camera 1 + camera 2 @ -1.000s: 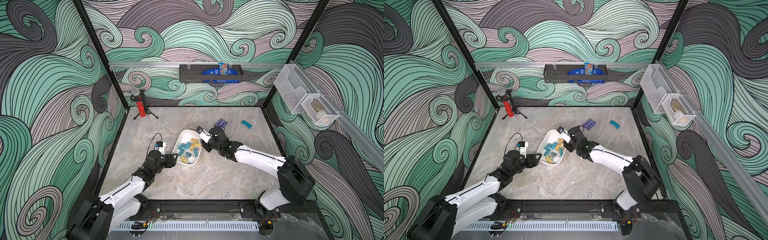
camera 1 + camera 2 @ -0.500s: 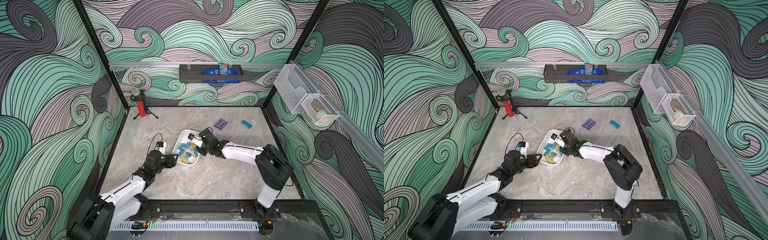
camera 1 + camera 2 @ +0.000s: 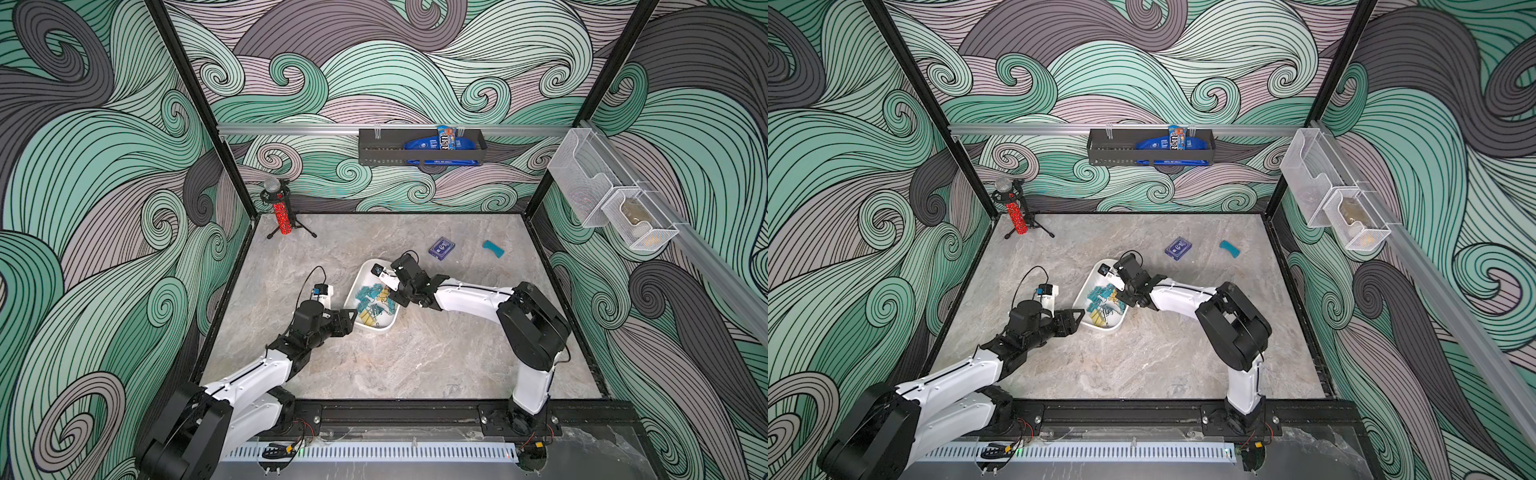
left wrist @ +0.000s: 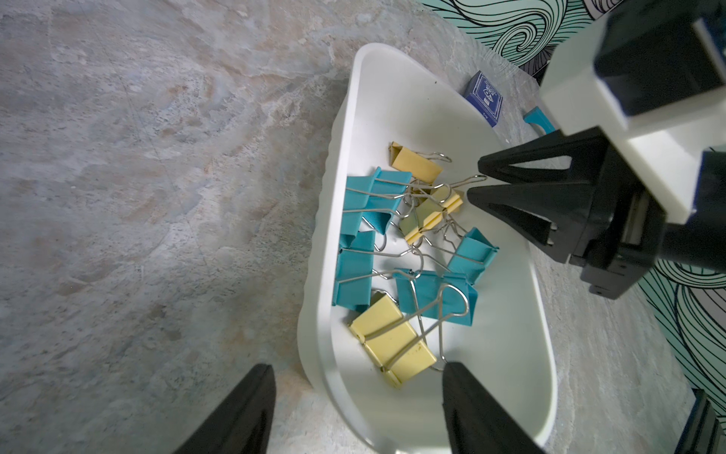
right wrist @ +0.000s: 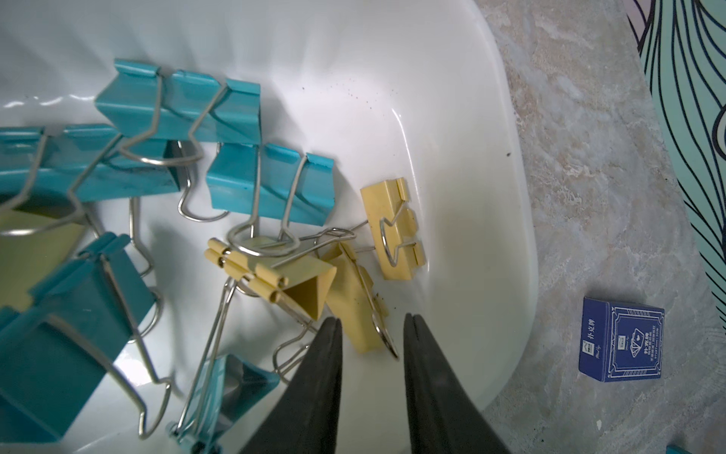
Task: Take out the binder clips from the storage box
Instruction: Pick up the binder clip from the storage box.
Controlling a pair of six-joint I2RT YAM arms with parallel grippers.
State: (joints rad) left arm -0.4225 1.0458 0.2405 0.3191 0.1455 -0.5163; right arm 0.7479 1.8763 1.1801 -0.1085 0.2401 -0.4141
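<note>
The storage box [image 3: 376,328] is a shallow white tray in the middle of the table, seen in both top views [image 3: 1100,326]. Several teal and yellow binder clips [image 3: 372,301] lie tangled in it. My left gripper [image 4: 357,365] is open astride the box's near wall [image 4: 318,353], one finger outside and one inside, neither visibly pressing. My right gripper [image 5: 371,316] reaches into the box from the far side, jaws narrowly open. A small yellow clip [image 5: 353,314] and its wire handle [image 5: 387,344] sit between its tips. The left wrist view shows those tips [image 4: 473,181] at a handle loop.
A dark-blue card box [image 3: 441,248] and a curved teal piece [image 3: 493,248] lie on the table beyond the tray. A red microphone on a tripod [image 3: 282,214] stands at the back left. A black shelf [image 3: 419,147] and mesh baskets [image 3: 611,199] hang on the walls.
My right gripper has moved deeper into the box over the clips and its jaws have narrowed. Its arm has folded at the elbow. The left arm has not moved.
</note>
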